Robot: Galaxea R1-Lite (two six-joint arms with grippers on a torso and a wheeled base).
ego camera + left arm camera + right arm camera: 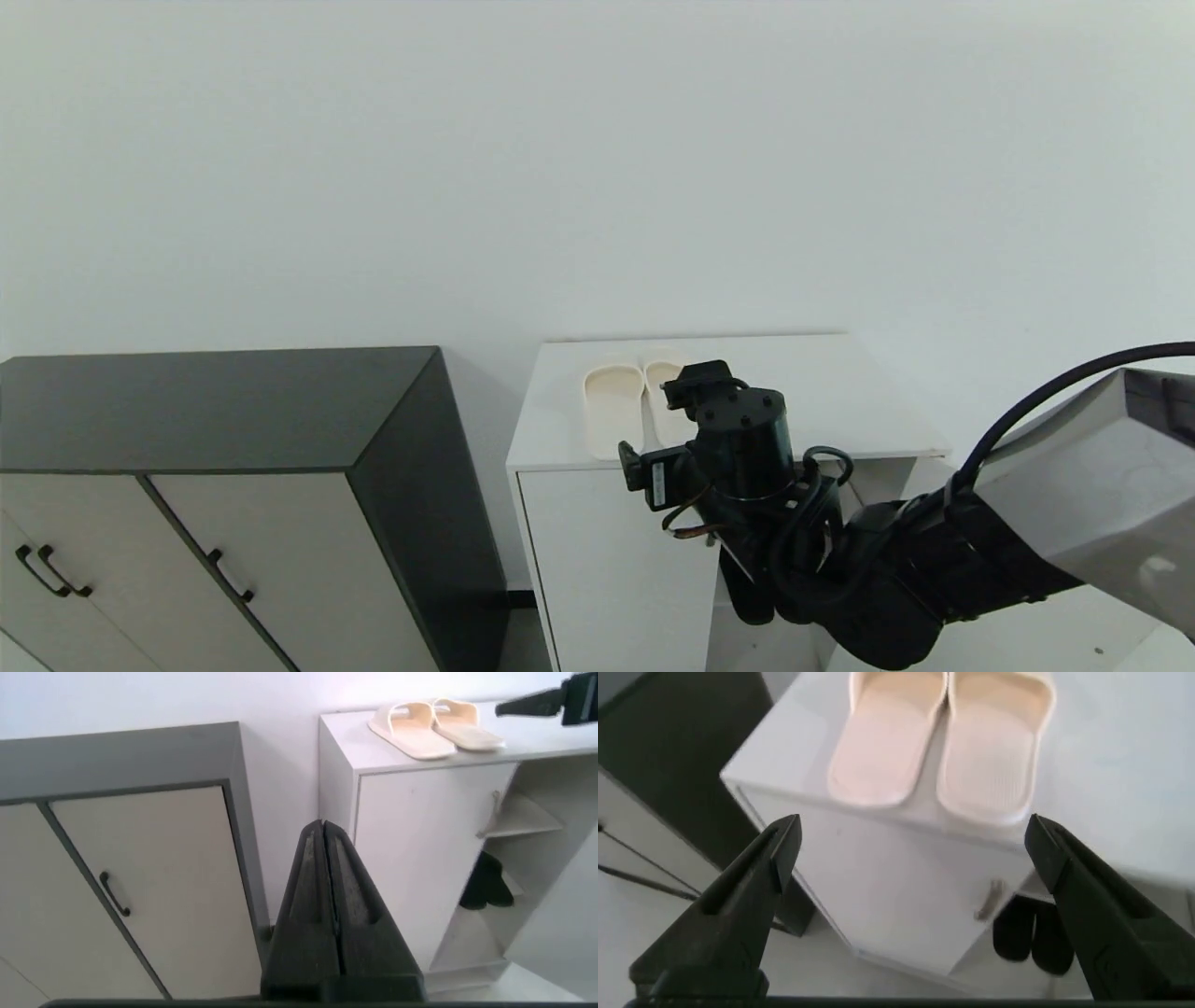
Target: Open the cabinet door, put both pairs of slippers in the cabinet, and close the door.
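Note:
A pair of cream slippers (624,403) (434,728) (943,737) lies side by side on top of the white cabinet (607,560) (411,831) (878,887). My right gripper (686,381) (913,826) hovers open just in front of and above them, holding nothing; it also shows far off as the right gripper (561,705). The cabinet's right side stands open, with a black pair of slippers (488,882) (1035,938) low inside. My left gripper (322,829) is shut and empty, low down and facing the gap between the two cabinets.
A dark-topped cabinet (187,401) (121,765) with beige doors and black handles (229,574) stands left of the white one, with a narrow gap between them. A plain white wall runs behind both. Shelves (523,817) show inside the open side.

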